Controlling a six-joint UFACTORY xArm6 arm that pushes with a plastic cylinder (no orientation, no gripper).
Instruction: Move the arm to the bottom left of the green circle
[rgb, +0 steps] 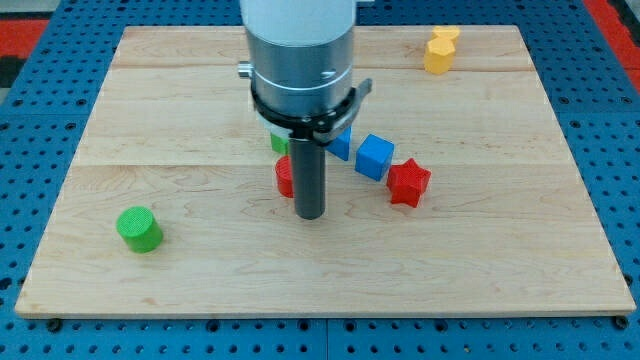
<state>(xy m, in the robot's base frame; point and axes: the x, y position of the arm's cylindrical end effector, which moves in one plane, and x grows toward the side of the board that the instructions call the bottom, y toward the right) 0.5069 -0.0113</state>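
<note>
We see our tip (311, 215) resting on the wooden board (500, 250) near its middle, at the end of the dark rod under the grey arm (300, 60). We have no jaws here, only the rod, so there is nothing to spread or press together.

The green circle (139, 229) stands well apart from the tip, at about nine o'clock from it, near the board's lower left corner.

Just beside the rod, at about ten o'clock from the tip, a red block (285, 178) is partly hidden behind it; its shape we cannot tell. Above that, a second green block (279, 142) peeks out under the arm, shape also hidden.

At about one o'clock from the tip sits a blue cube (375, 156), with another blue block (341, 146) just beside it, partly under the arm. A red star-like block (408, 183) lies at two o'clock from the tip, touching or nearly touching the blue cube.

A yellow block (440, 50) stands far off at one o'clock, near the board's top edge.
</note>
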